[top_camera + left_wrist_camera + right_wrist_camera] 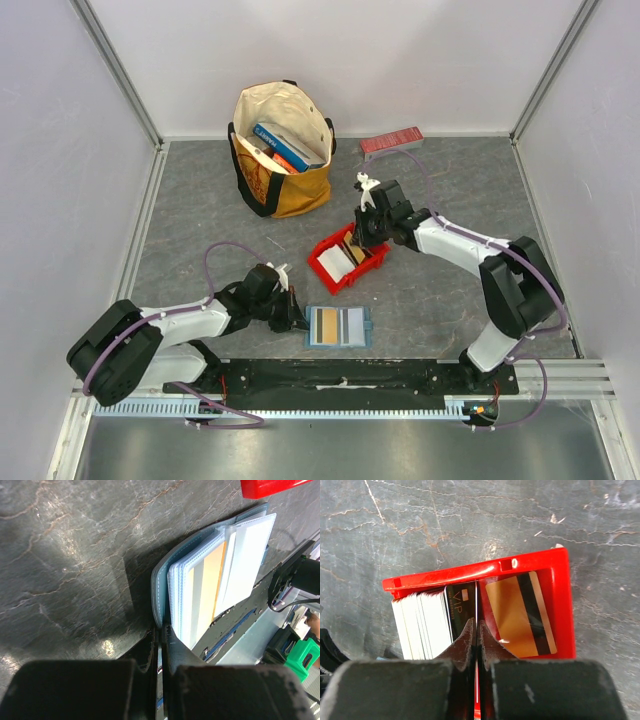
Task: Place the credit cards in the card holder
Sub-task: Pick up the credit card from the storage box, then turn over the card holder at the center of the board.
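Observation:
The card holder (338, 327) lies open near the front edge, teal outside with clear pockets and an orange card (212, 580) in one pocket. My left gripper (298, 320) (162, 630) is shut on the left edge of the card holder (200, 585). The credit cards sit in a red bin (325, 270): a stack of white cards (420, 625), a black VIP card (460, 605) and an orange card (520, 615) lying flat. My right gripper (362, 235) (476, 625) reaches into the red bin (470, 572), shut on a thin card standing on edge beside the black one.
A cream and yellow tote bag (283, 150) holding books stands at the back. A long red box (392, 142) lies against the back wall. White walls close in the grey table on three sides. A black rail (340, 378) runs along the front edge.

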Controlling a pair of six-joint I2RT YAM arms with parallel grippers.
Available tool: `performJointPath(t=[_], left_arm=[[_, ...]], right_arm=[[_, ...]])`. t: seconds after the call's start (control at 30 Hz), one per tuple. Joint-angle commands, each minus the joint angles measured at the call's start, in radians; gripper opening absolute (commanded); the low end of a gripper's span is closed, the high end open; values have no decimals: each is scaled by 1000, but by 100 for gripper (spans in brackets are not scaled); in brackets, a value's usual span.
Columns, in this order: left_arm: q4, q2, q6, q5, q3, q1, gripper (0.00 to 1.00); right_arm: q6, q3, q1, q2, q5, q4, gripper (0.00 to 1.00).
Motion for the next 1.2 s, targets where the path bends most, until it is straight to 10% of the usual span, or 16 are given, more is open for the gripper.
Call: performJointPath(t=[0.0,0.3,0.57,0.8,1.17], left_arm=[[-1,11,42,-8,13,0,2],[0,18,42,-7,16,0,2],[-3,18,42,-2,21,2,2],[-18,-2,40,-7,19,0,2],[-33,-17,38,-4,12,0,2]], right_arm=[[-43,36,3,-68,89,-17,0],[-16,41,192,-232,630,-112,0],[332,33,406,-315,1107,-392,0],[678,-86,521,-462,1129,-629,0],[790,-376,555,-480,959,-456,0]])
